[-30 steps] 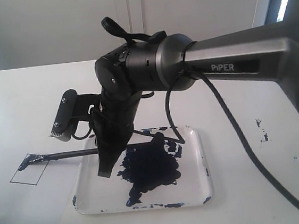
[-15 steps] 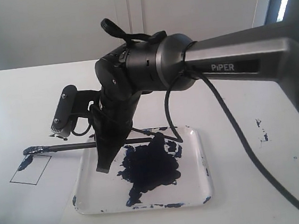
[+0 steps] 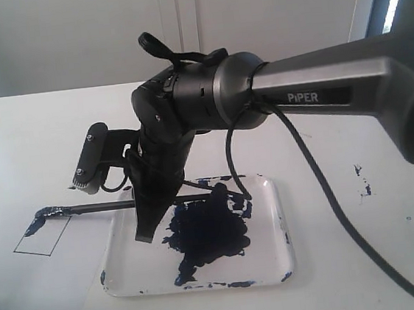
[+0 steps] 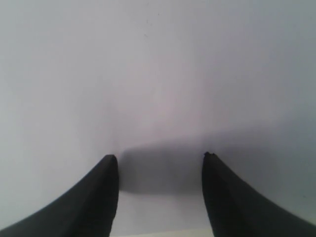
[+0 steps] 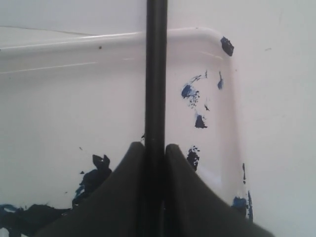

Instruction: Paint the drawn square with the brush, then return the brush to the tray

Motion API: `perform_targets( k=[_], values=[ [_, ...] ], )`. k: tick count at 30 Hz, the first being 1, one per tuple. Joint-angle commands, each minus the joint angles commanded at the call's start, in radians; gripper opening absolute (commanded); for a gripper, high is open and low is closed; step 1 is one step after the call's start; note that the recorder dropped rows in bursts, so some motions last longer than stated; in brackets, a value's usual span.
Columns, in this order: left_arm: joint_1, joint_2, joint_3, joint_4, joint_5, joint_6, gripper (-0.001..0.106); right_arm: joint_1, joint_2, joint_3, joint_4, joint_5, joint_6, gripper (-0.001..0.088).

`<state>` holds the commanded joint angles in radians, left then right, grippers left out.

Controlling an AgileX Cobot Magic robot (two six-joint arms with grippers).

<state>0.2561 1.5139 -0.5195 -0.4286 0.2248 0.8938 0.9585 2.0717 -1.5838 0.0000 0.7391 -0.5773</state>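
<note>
nearest me a white tray point(image 3: 270, 226) sits on the tabletop, toward its near edge, with a big dark navy paint blot point(image 3: 204, 233) spread over its middle and dark dabs along its near rim. just off the tray's left-hand end a drawn square point(image 3: 44, 237) lies flat on the white top: a thin black outline, mostly bare inside, with a blue smear at its far corner.

over the tray's far left part the right claw point(image 5: 154, 146) points down, pinched tight on the brush point(image 3: 98, 207); the wrist view shows the black stick squeezed between the two dark fingers point(image 5: 185, 197) with no gap. the brush lies nearly level, running from the claw out past the tray's rim, its paint-loaded tip at the square's far corner. i can't tell whether the tip touches the paper.

a few dark specks point(image 3: 361, 180) dot the tabletop off the tray's right-hand end.

higher up, the grey arm point(image 3: 317, 77) comes in from the right, a black cable point(image 3: 330, 201) drooping under it.

the left claw point(image 4: 160, 158) shows only in its own wrist view: fingers spread wide over plain white surface, nothing between them.
</note>
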Motion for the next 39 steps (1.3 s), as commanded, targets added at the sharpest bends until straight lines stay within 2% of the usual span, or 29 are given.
perform_targets(
  k=[9,20,39],
  values=[
    [0.000,0.000,0.000,0.000,0.000,0.000,0.056,0.000,0.000,0.000,0.000,0.047,-0.007,0.0000],
    [0.000,0.000,0.000,-0.005,0.000,0.000,0.056,0.023,0.000,0.000,0.101,0.094,-0.142,0.0000],
    [0.000,0.000,0.000,-0.007,-0.006,-0.002,0.056,0.029,-0.006,0.000,0.093,0.131,-0.147,0.0000]
  ],
)
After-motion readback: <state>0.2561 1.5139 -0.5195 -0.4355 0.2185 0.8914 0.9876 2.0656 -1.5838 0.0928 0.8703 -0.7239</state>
